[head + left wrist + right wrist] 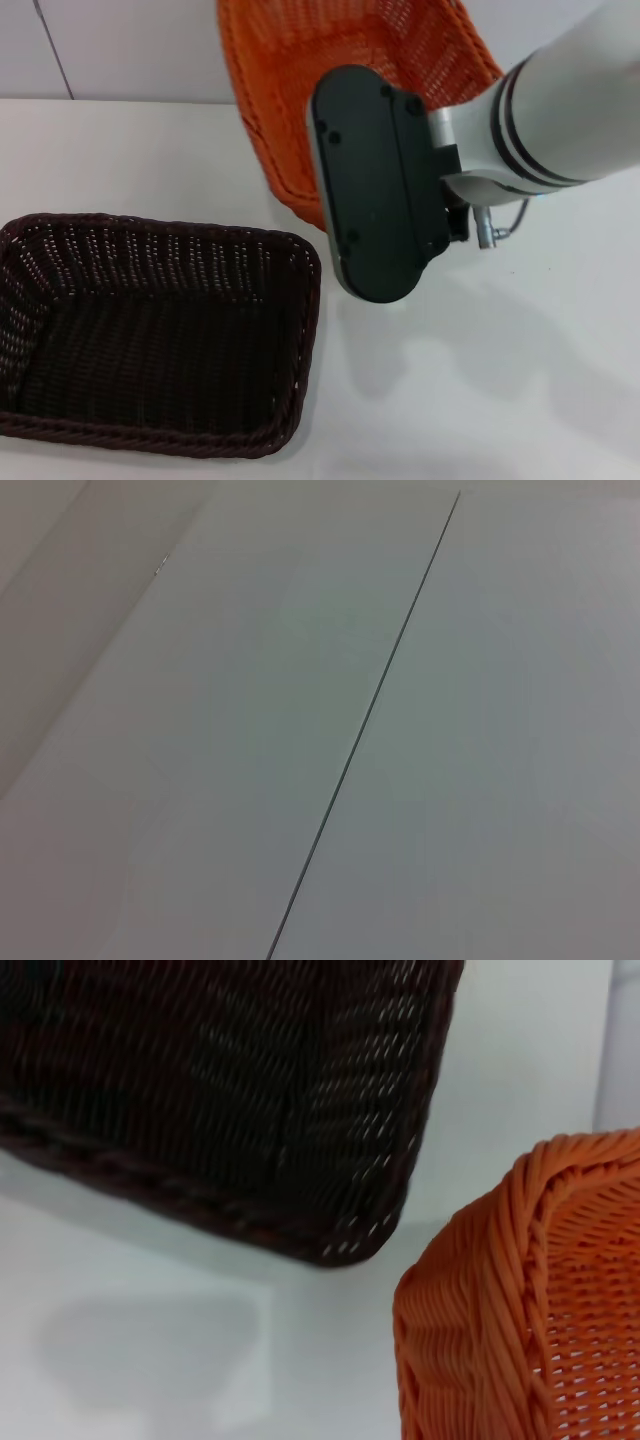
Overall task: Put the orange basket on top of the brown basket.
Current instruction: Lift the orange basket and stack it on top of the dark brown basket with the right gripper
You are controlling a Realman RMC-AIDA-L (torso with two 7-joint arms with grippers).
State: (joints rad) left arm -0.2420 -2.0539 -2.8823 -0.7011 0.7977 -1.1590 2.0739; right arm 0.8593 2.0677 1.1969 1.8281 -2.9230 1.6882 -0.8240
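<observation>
No writing, brand or label can be read on either basket or on the arm.

In the head view the orange basket (pixel 300 90) is held up in the air at about 12 o'clock, above the far part of the white table (pixel 520 380), tilted so that its open inside faces the camera. Its braided rim runs down toward 6 o'clock, which suggests a long axis running roughly from 12 to 6, though the far end is cut off by the frame and the near end is hidden behind the arm. The right gripper (pixel 375 180) shows only as a black oval housing on a white forearm entering from 3 o'clock; it covers the basket's near rim. Its fingers are hidden, but the jaws are pinching the rim.

The brown basket (pixel 150 330) lies flat on the table at about 8 o'clock, open side up, long axis running from 9 to 3. The two baskets are near each other but apart.

The right wrist view shows one corner of each basket with a strip of bare table between them.

The left wrist view shows only plain pale panels with a thin seam; the left gripper is not seen.
</observation>
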